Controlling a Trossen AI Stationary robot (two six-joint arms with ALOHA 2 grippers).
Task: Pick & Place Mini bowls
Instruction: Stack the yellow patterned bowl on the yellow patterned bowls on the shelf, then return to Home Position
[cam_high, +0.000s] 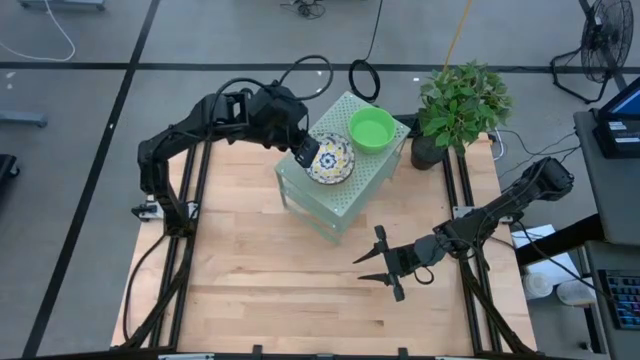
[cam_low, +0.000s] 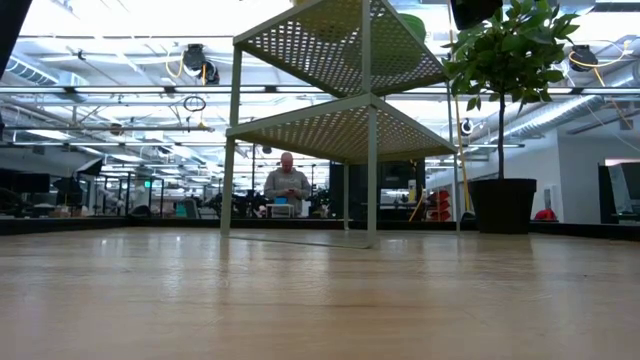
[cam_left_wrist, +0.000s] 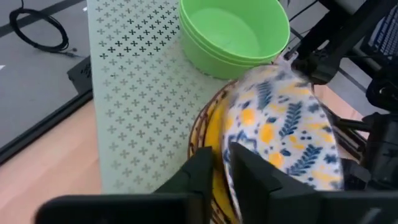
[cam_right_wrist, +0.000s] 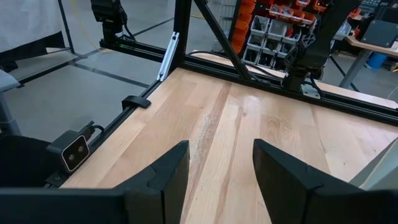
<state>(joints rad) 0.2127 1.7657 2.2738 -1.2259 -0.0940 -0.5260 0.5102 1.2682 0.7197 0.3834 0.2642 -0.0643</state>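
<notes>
Floral mini bowl (cam_left_wrist: 283, 134) pinched at its rim by left gripper (cam_left_wrist: 221, 171), tilted over floral stack (cam_high: 331, 160) on perforated box (cam_high: 345, 190), green bowls (cam_high: 372, 128) nested just beyond on box top, right gripper (cam_high: 372, 265) part open, idle over table (cam_high: 260, 290) beside box.

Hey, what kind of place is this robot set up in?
Probably an open robotics lab or workshop: exposed ceiling pipes, parts bins on shelving, and a person at a workstation behind the table.
</notes>
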